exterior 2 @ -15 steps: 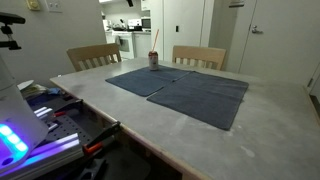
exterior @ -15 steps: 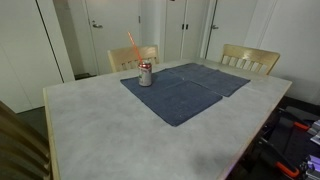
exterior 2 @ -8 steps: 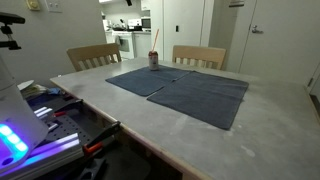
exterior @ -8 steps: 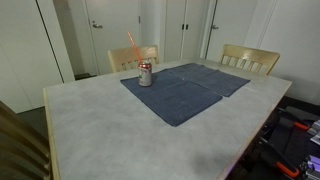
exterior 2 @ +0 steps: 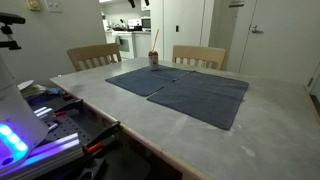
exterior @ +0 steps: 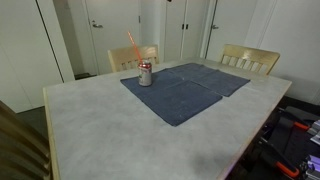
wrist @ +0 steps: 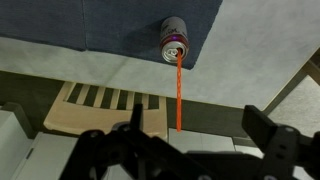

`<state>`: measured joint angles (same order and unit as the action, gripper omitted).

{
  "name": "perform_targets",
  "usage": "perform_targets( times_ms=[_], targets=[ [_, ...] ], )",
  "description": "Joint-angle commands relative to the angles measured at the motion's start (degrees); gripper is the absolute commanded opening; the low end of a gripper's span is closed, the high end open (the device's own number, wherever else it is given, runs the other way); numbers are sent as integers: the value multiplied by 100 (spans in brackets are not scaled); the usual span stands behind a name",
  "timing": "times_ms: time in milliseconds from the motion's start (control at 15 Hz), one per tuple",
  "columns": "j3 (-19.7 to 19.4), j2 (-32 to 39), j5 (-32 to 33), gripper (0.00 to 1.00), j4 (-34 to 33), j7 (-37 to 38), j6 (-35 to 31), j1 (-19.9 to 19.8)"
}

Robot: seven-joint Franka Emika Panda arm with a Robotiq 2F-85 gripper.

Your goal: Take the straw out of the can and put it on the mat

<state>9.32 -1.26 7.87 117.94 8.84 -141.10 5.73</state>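
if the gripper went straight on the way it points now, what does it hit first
Most likely the upper end of the straw: in the wrist view it lies between the open fingers of the gripper, leaning out of the can. Depth is unclear, so it might pass beside it.

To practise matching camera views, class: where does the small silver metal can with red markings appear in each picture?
An exterior view: the silver can is left of centre, upper half.
An exterior view: the can is small, upper middle.
Wrist view: the can is top centre.
Shared landmark: the dark blue cloth mat beneath it.
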Motion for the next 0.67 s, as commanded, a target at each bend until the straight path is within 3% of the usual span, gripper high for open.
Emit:
perform_targets(
  times_ms=[0, 600],
  targets=[
    [-164, 408, -583, 100, -264, -1000, -117, 11],
    [-260, 1446, -507, 100, -982, -2018, -460, -43]
  ],
)
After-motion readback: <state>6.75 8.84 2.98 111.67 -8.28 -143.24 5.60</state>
